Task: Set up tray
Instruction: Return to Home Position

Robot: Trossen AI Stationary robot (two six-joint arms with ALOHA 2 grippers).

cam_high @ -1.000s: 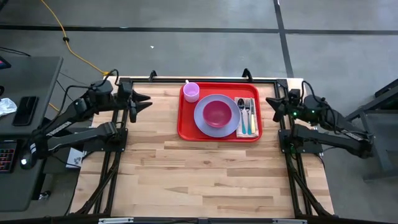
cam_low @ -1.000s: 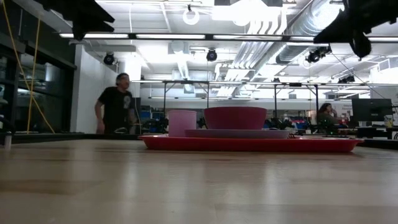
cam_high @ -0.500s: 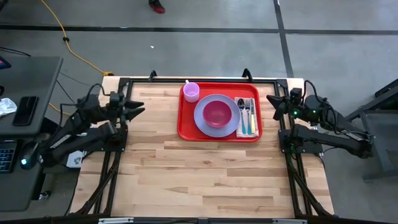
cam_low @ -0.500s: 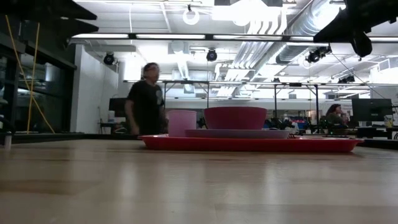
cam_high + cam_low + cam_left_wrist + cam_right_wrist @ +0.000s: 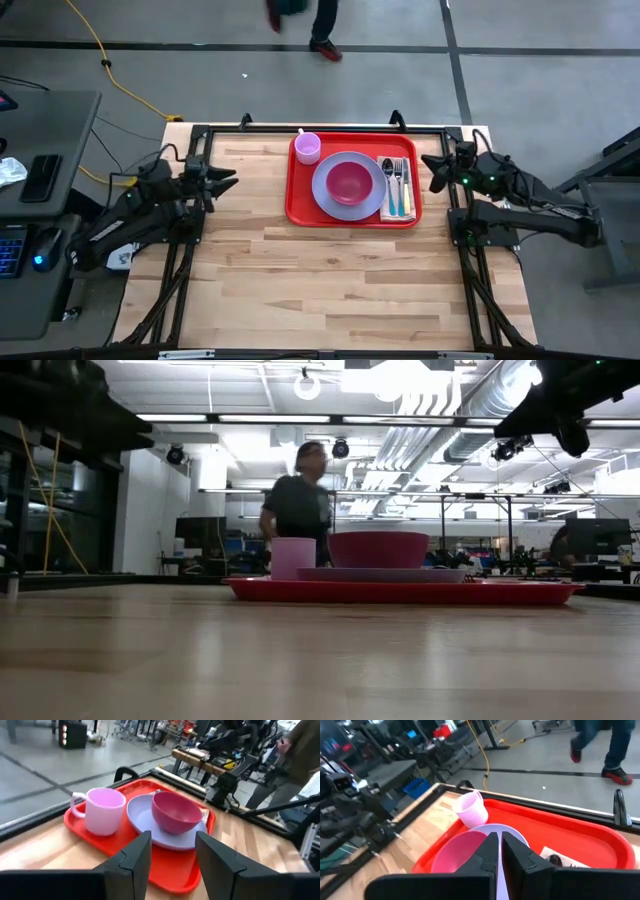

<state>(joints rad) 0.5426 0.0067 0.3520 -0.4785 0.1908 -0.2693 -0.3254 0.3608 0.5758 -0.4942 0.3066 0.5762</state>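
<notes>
The red tray (image 5: 300, 203) lies flat at the table's far middle. On it rest a lavender plate (image 5: 324, 192) with a magenta bowl (image 5: 348, 182), a pink cup (image 5: 307, 147) at its far left corner, and a spoon and fork on a napkin (image 5: 396, 188) at its right. The low view shows the tray (image 5: 400, 592), bowl (image 5: 378, 548) and cup (image 5: 293, 557) side on. My left gripper (image 5: 229, 180) (image 5: 172, 854) hovers open over the table's left edge, pointing at the tray. My right gripper (image 5: 430, 172) (image 5: 498, 851) hovers shut at the right edge, just off the tray.
Bare wooden tabletop (image 5: 330, 280) spreads from the tray to the near edge. A black frame (image 5: 320, 127) runs along the far edge and sides. A person (image 5: 300, 510) walks across the floor beyond the far edge. A desk with a keyboard (image 5: 15, 240) stands to the left.
My left arm has drawn back and sunk, its gripper shifting a little toward the near edge while still pointing at the tray. My right arm has barely moved. The person behind the table has walked from left to right. The tray and its things have stayed put.
</notes>
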